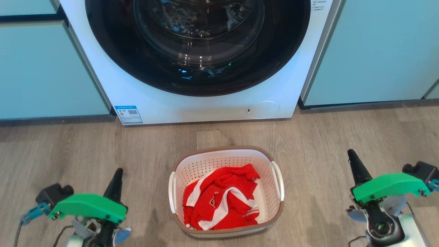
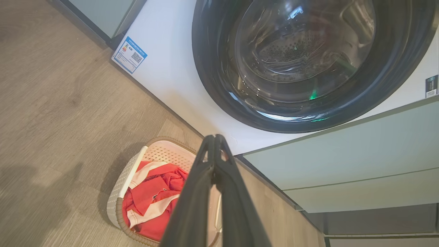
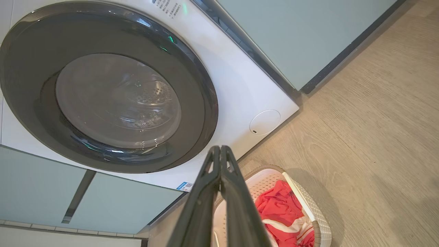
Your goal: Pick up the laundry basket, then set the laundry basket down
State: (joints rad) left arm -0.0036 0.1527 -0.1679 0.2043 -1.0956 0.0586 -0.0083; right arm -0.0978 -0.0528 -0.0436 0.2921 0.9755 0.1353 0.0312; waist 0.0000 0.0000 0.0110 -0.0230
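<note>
The laundry basket (image 1: 267, 164) stands on the wood floor just before the washing machine, white with perforated walls, a brown woven-look rim and two white side handles. A crumpled red and white garment (image 1: 219, 200) lies inside it. My left gripper (image 1: 118, 171) is shut and empty, well to the left of the basket. My right gripper (image 1: 350, 152) is shut and empty too, well off to the basket's right. The left wrist view has the basket (image 2: 137, 164) behind the shut gripper (image 2: 215, 137). In the right wrist view, the basket (image 3: 308, 206) lies behind the shut gripper (image 3: 219, 148).
A white front-loading washing machine (image 1: 205, 109) with a dark round door (image 1: 197, 44) stands directly behind the basket. Pale green cabinet fronts (image 1: 48, 68) flank it on both sides. Grey wood floor (image 1: 343, 137) lies around the basket.
</note>
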